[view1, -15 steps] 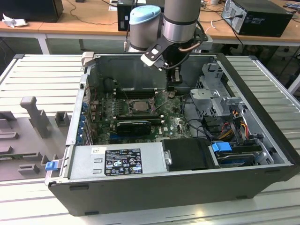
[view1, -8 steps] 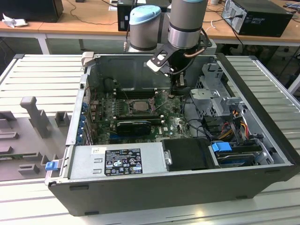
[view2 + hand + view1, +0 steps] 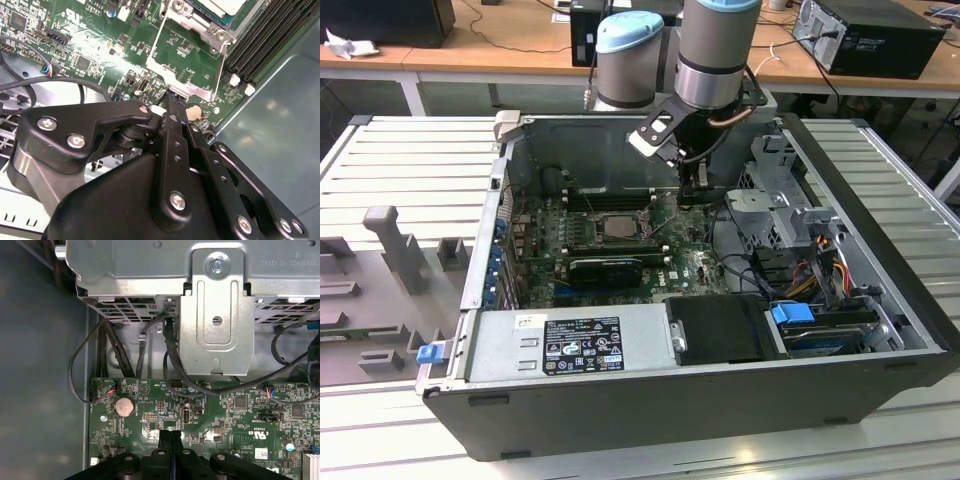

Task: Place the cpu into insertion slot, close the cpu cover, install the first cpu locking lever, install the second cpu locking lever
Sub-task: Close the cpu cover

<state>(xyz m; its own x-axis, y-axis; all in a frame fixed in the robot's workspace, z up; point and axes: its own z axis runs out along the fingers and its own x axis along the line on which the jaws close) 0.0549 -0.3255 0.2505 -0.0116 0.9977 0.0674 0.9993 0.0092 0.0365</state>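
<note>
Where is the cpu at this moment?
In the exterior view, the cpu lies on the green motherboard, near its middle, to the exterior view's left of the tool.

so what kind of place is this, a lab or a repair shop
Most likely a robotics lab or workshop: a robot arm reaches into an open computer case on a slatted metal table, and wooden desks behind carry more computers.

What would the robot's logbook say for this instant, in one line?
pincer: shut | place: low over board, beside slot | cpu: in slot
</note>
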